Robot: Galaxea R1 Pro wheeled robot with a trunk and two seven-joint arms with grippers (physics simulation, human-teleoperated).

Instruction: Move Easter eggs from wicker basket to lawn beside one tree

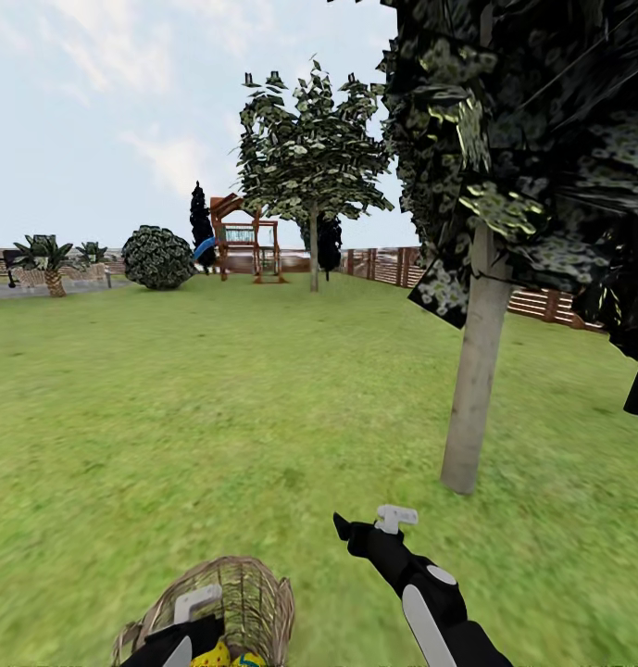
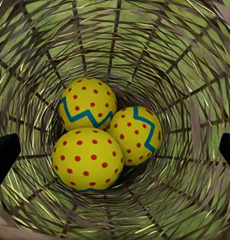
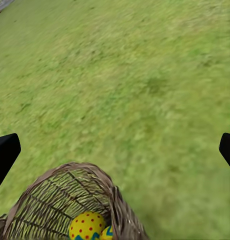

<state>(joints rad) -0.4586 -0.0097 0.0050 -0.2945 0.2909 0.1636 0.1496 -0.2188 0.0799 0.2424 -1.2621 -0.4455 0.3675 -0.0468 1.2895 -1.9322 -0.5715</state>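
Wicker basket [image 1: 235, 607]: round, deep, open tan-brown weave with thick braided rim, held by the left gripper above the lawn [image 1: 217, 408] at the near edge of the head view, well short of the tree [image 1: 476, 371] with its straight pale grey trunk and dark blotched foliage. Contents: three Easter eggs [image 2: 102, 132], yellow with red dots and blue-green zigzag bands, clustered touching at the basket bottom.
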